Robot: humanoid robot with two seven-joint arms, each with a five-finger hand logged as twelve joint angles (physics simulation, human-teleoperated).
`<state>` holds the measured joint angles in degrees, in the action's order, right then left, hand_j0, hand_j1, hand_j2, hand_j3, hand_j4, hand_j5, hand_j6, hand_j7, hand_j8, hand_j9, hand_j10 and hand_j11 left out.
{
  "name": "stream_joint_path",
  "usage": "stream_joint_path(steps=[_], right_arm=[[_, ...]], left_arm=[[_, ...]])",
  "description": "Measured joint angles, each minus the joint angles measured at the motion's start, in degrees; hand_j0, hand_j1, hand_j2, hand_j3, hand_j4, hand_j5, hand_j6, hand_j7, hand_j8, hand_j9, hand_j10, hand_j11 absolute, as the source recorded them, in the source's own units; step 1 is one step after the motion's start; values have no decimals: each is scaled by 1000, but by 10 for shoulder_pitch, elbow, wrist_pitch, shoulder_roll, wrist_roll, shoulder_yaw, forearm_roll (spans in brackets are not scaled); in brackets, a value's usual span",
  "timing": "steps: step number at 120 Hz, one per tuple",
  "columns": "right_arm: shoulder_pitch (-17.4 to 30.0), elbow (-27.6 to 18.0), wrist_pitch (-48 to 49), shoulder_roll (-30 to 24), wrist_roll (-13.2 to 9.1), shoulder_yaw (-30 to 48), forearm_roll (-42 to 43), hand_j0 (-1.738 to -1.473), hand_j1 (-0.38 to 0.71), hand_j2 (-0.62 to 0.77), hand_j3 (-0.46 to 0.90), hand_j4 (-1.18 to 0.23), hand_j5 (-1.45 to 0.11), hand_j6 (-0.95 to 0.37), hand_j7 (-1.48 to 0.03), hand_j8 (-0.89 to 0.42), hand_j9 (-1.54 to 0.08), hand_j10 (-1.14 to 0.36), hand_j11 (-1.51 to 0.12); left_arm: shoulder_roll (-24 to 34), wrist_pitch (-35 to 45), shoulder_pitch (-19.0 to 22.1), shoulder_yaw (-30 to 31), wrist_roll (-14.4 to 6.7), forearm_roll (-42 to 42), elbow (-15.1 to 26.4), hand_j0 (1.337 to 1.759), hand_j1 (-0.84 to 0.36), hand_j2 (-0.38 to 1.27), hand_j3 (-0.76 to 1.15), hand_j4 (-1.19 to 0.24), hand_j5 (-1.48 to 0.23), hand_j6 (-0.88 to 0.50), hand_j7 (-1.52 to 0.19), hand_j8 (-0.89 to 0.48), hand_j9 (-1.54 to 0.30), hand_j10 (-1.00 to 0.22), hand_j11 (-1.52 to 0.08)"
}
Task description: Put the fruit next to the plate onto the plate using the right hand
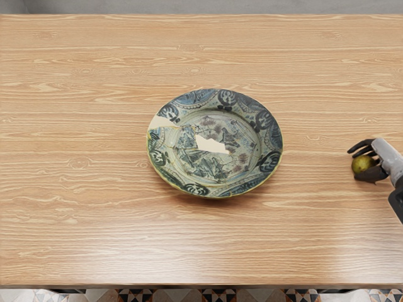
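The right robot hand (376, 160) has its fingers open around the small green fruit (361, 164), well apart from the plate (272, 133) on the bench (75, 207).

High, slanted head view over table (82, 233)

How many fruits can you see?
1. The fruit is at the picture's far right, beside the plate, with the right hand open around it. There is none on the plate, and nothing seems to hide another.

A home dining setting: wooden table (82, 226), painted plate (217, 96), patterned floor tiles (189, 296).
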<state>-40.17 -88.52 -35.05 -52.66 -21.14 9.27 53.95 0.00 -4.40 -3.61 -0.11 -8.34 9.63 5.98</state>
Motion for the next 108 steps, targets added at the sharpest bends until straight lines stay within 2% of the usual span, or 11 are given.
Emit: stream_joint_path(steps=[13,37,42,73,108], right_arm=[[1,0,0,0,3,0,1,-1653,275,94,-3,-638,-767,-519,-796,-401,-794,-505,-809],[2,0,0,0,9,0,-3,-1669,314,157,2,-705,-887,-452,-900,-335,-902,-447,-918],[2,0,0,0,10,0,-3,-1658,319,171,4,-712,-905,-450,-913,-329,-919,-446,-933],[-6,-3,1,-3,12,6,-11,-1647,315,159,-1,-730,-962,-436,-953,-307,-969,-436,-980],[-66,-6,1,-7,11,10,-56,-1643,313,146,-1,-734,-982,-434,-965,-301,-984,-437,-989]], left_arm=[[0,0,0,0,0,0,0,1658,325,4,0,-21,-27,-21,-27,-21,-26,-21,-26],[0,0,0,0,0,0,0,1658,325,4,0,-21,-27,-21,-26,-21,-26,-21,-26],[0,0,0,0,0,0,0,1658,325,4,0,-21,-27,-21,-26,-21,-26,-21,-26],[0,0,0,0,0,0,0,1658,325,4,0,-21,-26,-21,-26,-21,-26,-21,-26],[0,0,0,0,0,0,0,1658,325,4,0,-21,-26,-21,-26,-21,-26,-21,-26]])
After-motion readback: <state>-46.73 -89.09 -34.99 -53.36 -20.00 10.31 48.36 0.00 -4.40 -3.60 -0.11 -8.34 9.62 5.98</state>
